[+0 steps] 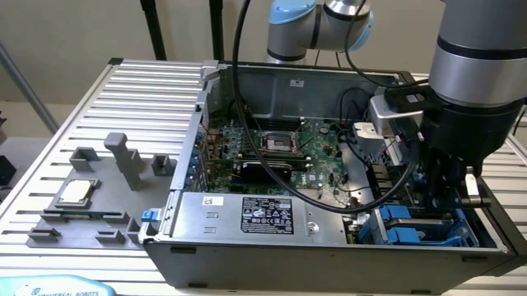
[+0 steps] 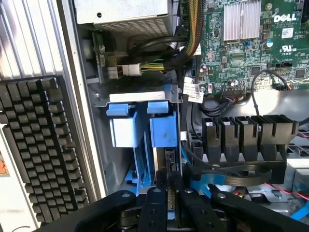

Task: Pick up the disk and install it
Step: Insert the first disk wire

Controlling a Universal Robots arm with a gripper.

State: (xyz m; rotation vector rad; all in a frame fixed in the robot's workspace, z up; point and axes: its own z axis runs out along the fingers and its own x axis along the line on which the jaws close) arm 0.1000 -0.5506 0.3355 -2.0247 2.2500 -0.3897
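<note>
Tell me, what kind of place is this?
Probably a robot test bench or lab: an opened computer case sits on a slatted metal table, and a robot arm reaches inside.

You've got a ribbed, matt aluminium worktop point(image 1: 148, 92). The computer case point(image 1: 272, 246) is dull grey sheet metal, and its power supply point(image 1: 247, 213) is brushed grey steel with a paper label. Disk point(image 2: 165, 133) carrier is bright blue plastic, slightly glossy. The gripper point(image 2: 169, 208) is matt black metal. Green motherboard point(image 1: 272, 154), glossy cables.
</note>
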